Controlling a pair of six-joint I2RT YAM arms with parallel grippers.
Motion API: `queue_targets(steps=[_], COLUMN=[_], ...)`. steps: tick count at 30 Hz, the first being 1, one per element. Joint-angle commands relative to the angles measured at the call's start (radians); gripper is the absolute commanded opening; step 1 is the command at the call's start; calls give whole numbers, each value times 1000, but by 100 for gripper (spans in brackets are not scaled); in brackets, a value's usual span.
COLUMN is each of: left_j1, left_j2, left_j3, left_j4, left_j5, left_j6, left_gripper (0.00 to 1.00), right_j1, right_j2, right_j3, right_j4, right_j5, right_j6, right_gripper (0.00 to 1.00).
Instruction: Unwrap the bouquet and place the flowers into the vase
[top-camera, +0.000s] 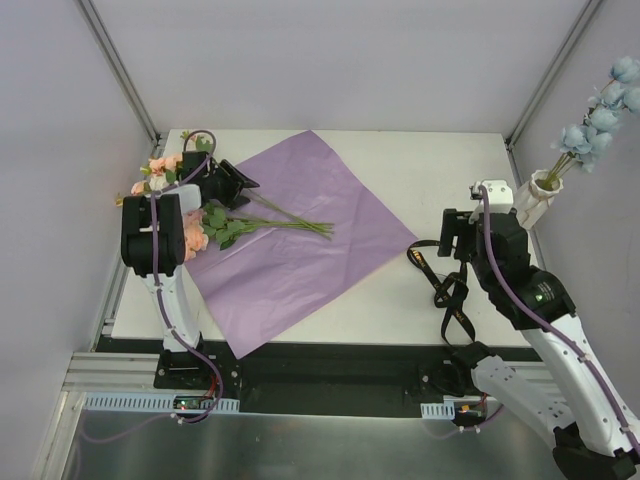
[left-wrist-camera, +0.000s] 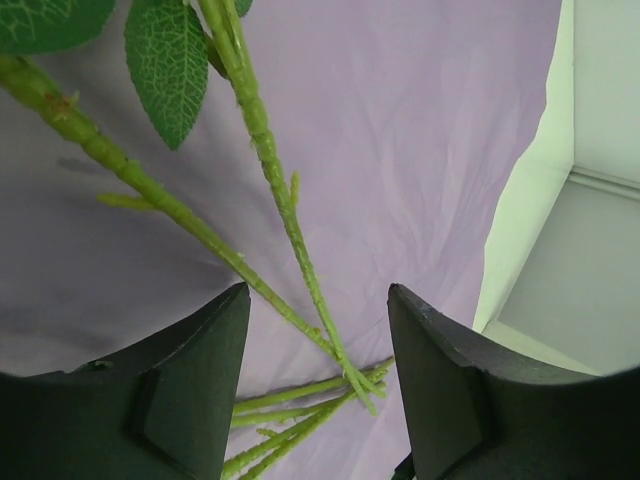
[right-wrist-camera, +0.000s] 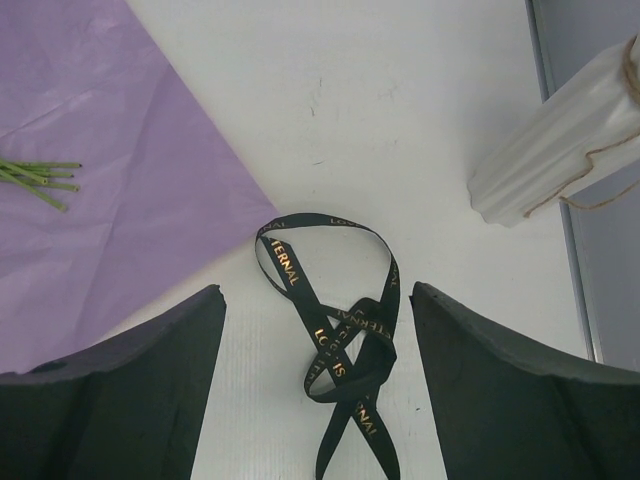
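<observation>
Picking flowers (top-camera: 225, 225) off the purple paper (top-camera: 300, 250)

Lying flat at the left of the counter (top-camera: 420, 160), well apart from the vase (top-camera: 536, 196) at far right. Straddling the stems (left-wrist-camera: 290, 215) with the left jaws, parted, nothing pinched; right jaws wide over the black ribbon (right-wrist-camera: 345, 340), empty. Best to pinch just one stem mid-length, then lift clear.

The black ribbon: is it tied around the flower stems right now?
No, the black ribbon lies loose on the white table, apart from the stems, which rest on the purple paper.
</observation>
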Motion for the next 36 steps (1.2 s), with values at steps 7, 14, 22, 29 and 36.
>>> queue_targets(steps=[7,14,22,29,36], left_j1=[-8,-11,-40,-62,-63], left_j2=[-106,-28,36,56,-26], left_j3=[23,74,101,154,137], left_j4=[-14,-71,-80,-116,-117], left_j5=[-56,-131,-197,-278,-295], left_j6=[-15,-65,-125,-108,-46], left_gripper=[52,49,47,31,0], right_j1=[4,2,1,2,2], right_j2=[5,-53,-69,-40,-38], right_j3=[-22,-11,-2,-8,-13], right_j4=[41,41,55,67,67], right_j5=[-12,5,10,-28,-70], right_j6=[-35,-84,-134,-118,-97], right_gripper=[78,79,81,81,81])
